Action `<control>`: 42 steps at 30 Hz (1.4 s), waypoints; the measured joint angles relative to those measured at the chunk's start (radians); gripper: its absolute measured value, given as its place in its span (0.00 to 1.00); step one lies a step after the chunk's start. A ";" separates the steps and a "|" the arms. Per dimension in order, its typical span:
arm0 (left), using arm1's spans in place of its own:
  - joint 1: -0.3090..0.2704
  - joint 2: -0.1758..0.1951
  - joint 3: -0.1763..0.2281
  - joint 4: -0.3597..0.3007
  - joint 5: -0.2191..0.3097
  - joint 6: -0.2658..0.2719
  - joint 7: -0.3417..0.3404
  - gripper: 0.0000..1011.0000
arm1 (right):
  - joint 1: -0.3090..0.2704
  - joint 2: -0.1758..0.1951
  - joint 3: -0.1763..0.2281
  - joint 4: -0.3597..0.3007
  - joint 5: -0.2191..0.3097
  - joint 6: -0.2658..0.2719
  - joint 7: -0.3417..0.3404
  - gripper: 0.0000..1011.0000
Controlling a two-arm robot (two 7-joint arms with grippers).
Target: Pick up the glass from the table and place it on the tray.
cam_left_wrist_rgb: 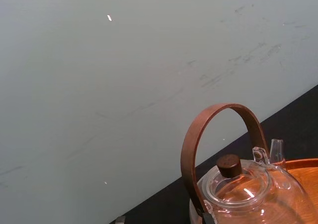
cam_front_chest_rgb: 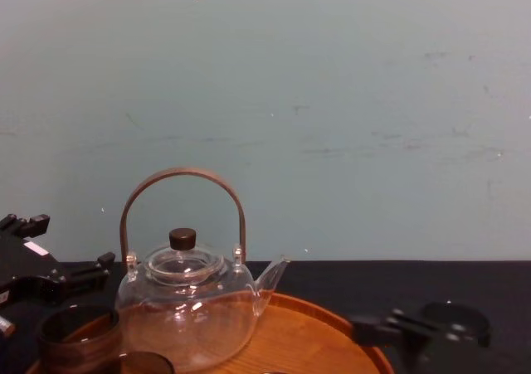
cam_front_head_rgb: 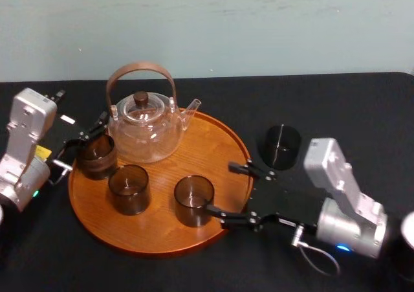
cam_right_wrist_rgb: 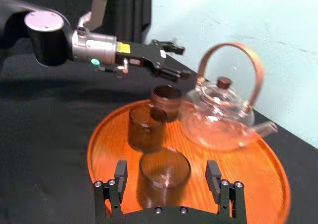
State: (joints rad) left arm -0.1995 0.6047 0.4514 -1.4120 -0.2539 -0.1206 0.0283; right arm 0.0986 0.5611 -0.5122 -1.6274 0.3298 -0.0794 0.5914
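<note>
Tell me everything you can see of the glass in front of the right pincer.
The glass is a short, straight-walled tumbler of smoky brown see-through material, open-topped and seemingly empty. It stands upright on the tray, near the rim on the robot's right, clear of its neighbour glass. The right pincer is open with a finger either side of it; the right wrist view shows a gap on both sides.

The left arm [cam_front_head_rgb: 22, 151] and right arm [cam_front_head_rgb: 346, 198] have boxy silver-grey wrists; the left gripper [cam_right_wrist_rgb: 182, 61] and right gripper [cam_front_head_rgb: 220, 188] are black. A grey cable [cam_front_head_rgb: 321, 258] loops off the right.
</note>
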 joint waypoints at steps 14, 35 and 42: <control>0.000 0.000 0.000 0.000 0.000 0.000 0.000 0.99 | -0.148 0.093 0.150 -0.019 0.066 -0.042 -0.039 0.99; 0.000 0.000 0.000 0.000 0.000 0.000 0.000 0.99 | -0.071 0.041 0.237 0.151 0.126 0.043 -0.072 0.99; 0.000 0.000 0.000 0.000 0.000 0.000 0.000 0.99 | 0.019 0.009 0.211 0.227 0.098 0.092 -0.083 0.99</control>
State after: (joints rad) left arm -0.1995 0.6047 0.4513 -1.4120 -0.2539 -0.1205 0.0283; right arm 0.1171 0.5706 -0.3012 -1.4005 0.4280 0.0130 0.5089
